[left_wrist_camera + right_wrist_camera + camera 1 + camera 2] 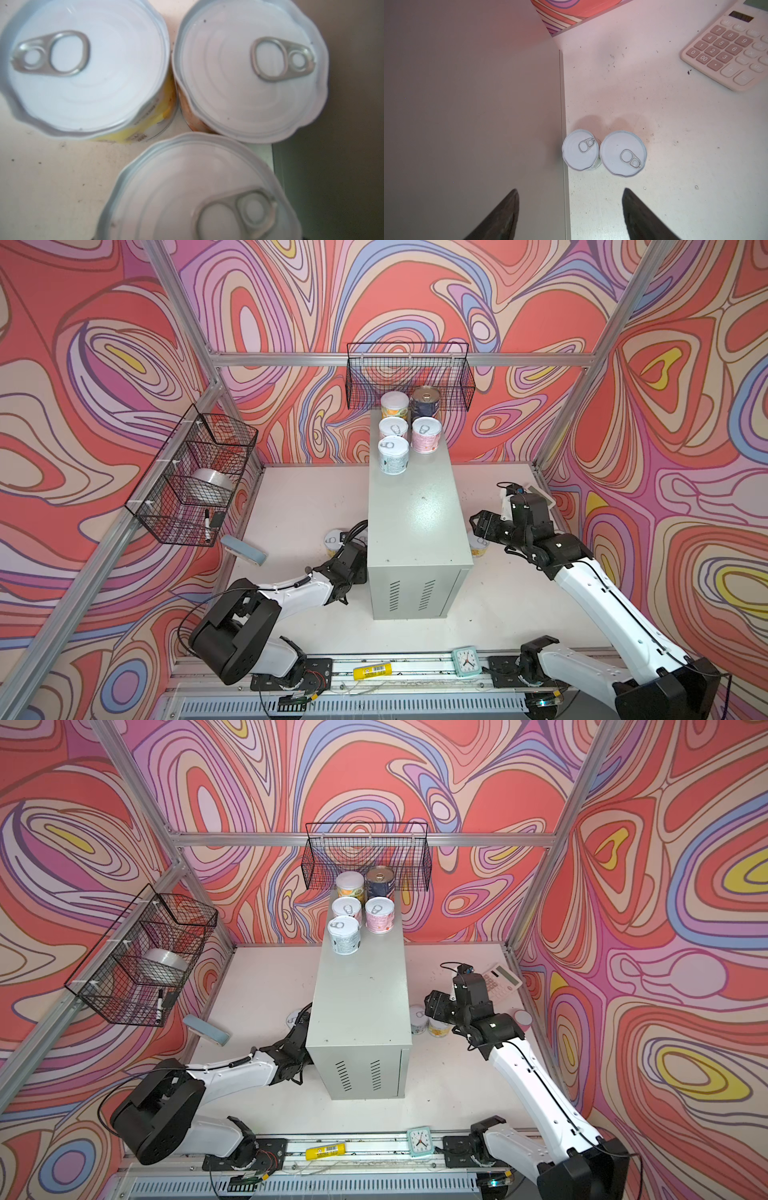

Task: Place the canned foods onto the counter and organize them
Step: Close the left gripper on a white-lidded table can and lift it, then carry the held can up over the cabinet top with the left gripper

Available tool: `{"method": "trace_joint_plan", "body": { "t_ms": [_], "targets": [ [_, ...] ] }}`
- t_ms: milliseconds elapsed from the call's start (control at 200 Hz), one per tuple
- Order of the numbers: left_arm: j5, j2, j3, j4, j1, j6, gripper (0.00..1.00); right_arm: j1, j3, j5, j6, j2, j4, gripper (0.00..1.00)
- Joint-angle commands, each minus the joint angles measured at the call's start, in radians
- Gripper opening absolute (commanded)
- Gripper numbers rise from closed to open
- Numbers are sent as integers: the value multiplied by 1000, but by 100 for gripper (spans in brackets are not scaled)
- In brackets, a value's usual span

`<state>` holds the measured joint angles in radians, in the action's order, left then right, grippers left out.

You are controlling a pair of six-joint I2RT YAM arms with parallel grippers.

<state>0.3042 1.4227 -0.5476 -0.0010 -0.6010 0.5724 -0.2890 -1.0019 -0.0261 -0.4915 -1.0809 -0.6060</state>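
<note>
Swirling pink, red and lilac wallpaper surrounds a white tabletop. On it stands the counter, a tall grey metal box. At its far end we count five canned foods, all upright in two rows. A white-lidded can and a dark navy can stand farthest back. A pink can and a second pink can come next, and a blue-grey can is nearest in the left row.

Left of the counter, the left gripper hangs low over the table. Its wrist camera looks straight down on three lids packed close together. We see a yellow-labelled can, an orange-labelled can just beside the counter's wall, and a third can whose label is hidden. In both top views the counter hides the fingers. Still, this tool is most likely holding a can.

The right gripper hovers at the counter's right edge, both fingers over the tabletop. The fingers are spread wide with nothing between them. Beyond them two more cans stand close side by side on the table. The inner can is just beside the counter's right wall, and the outer can is to its right. A calculator lies toward the far right corner.
</note>
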Motion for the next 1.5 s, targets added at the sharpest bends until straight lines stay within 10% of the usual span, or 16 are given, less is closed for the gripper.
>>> {"method": "trace_joint_plan", "body": {
  "t_ms": [0, 696, 1102, 1492],
  "targets": [
    [38, 0, -33, -55, 4, 13, 0, 2, 8, -15, 4, -11, 28, 80],
    [40, -440, -508, -863, 2, -93, 0, 2, -59, -9, 40, -46, 17, 80],
    [-80, -272, -1252, -1359, -1, -251, 0, 2, -104, 6, 43, -8, -51, 80],
    [-140, -90, -1514, -1331, -86, -318, 0, 2, -155, 37, 63, 30, -80, 80]
  ]
}}
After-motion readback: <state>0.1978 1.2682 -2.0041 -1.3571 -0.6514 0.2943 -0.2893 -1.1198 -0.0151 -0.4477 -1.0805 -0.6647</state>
